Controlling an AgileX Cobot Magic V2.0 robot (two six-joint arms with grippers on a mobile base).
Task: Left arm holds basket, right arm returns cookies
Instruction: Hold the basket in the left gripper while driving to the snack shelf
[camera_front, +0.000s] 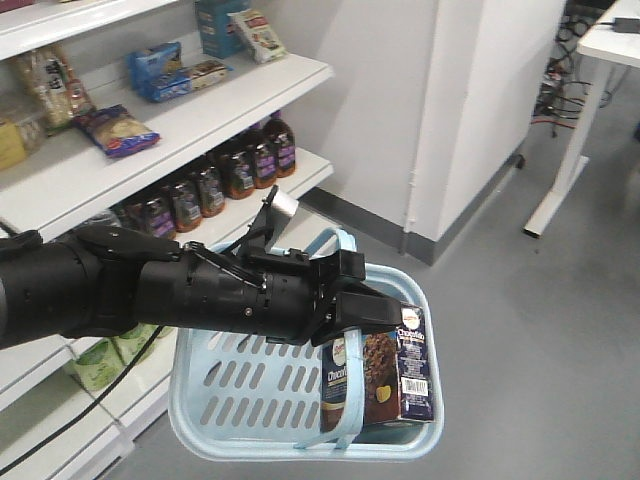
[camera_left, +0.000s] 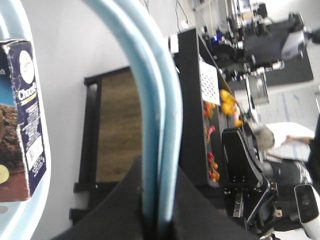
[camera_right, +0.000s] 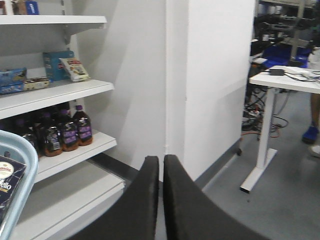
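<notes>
Closest to us, our black left gripper (camera_front: 350, 300) is clamping the two light blue loop handles (camera_left: 160, 100) of the light blue slotted plastic shopping basket (camera_front: 230, 400). The thick black left arm (camera_front: 150, 290) is carrying it in the air beside the shelving. Our flat-fingered black right gripper (camera_right: 161, 159) is sitting with its fingers pressed together, nothing between them, just off the basket's rim.

Inside the basket, the tall dark navy cardboard box of chocolate cookies (camera_front: 380, 375) is standing upright at the end away from the shelving, and one handle strap is crossing its face. We are judging that the return is not yet under way, since the box is untouched.

Trouble is likeliest right here. The basket is hanging only from its handles, so a nudge from the right arm could set it swinging and topple the tall box. The box could also snag on that strap while we are lifting it.

Farther off, dark brown round bottles (camera_front: 240, 165) are crowding one white metal shelf (camera_front: 230, 100), and crinkly snack packets (camera_front: 115, 130) are lying above. A careless placement could knock them over.

Beyond, a white table (camera_right: 285, 80) is standing well apart.
</notes>
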